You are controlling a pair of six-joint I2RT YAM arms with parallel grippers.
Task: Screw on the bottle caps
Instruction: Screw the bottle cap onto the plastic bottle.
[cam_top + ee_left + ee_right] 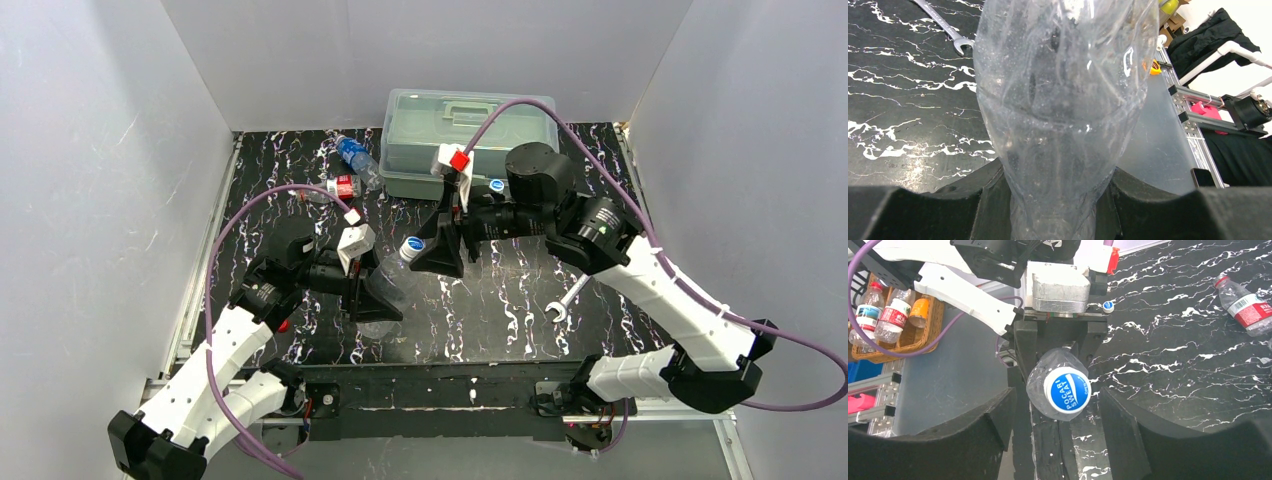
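Note:
A plain clear bottle (385,285) is held off the table, my left gripper (365,300) shut on its lower body (1063,100). A blue and white cap (1067,390) sits on the bottle's neck, facing my right wrist camera. My right gripper (1057,427) is open, one finger on each side of the cap with a gap to it on both sides. In the top view the right gripper (440,255) is right at the capped end (411,245). A red-label bottle (343,187) and a blue-label bottle (355,155) lie at the back left. A loose blue cap (497,185) lies by the box.
A large translucent lidded box (470,140) stands at the back centre. A silver wrench (565,300) lies on the black marbled table near the right arm. Grey walls close in the left, right and back sides.

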